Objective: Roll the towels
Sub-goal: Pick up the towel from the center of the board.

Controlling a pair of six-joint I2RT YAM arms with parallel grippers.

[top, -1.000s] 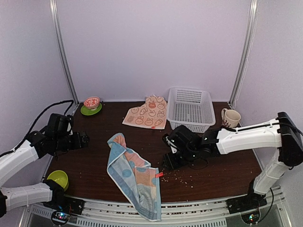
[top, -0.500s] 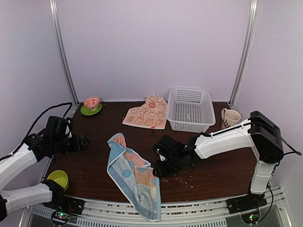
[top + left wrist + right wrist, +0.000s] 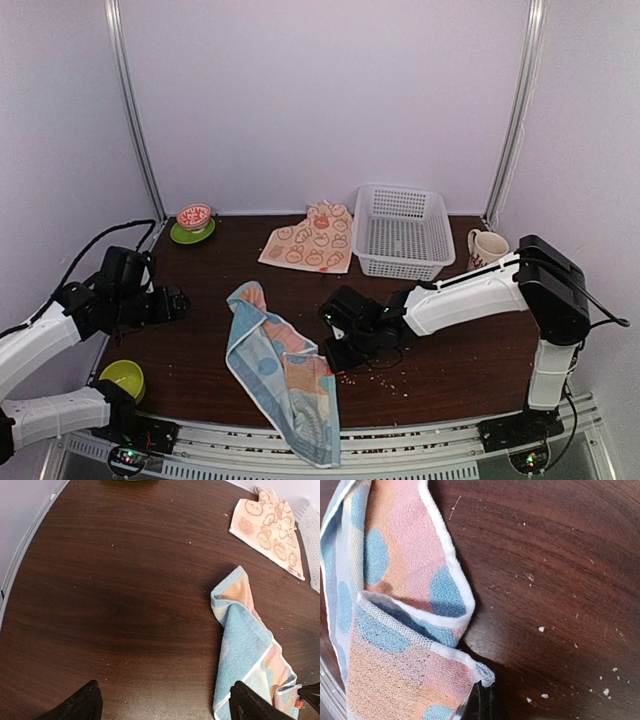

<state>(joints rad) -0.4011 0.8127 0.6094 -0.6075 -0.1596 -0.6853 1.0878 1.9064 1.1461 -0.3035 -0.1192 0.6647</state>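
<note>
Right gripper (image 3: 480, 701) pinches the blue towel (image 3: 395, 610) beside its red tag (image 3: 299, 704); print illegible.

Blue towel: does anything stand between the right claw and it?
Nothing visible does. The right claw sits at the right edge of the blue towel, shut on its corner as the wrist view shows. Only small crumbs lie on the table beside it.
</note>
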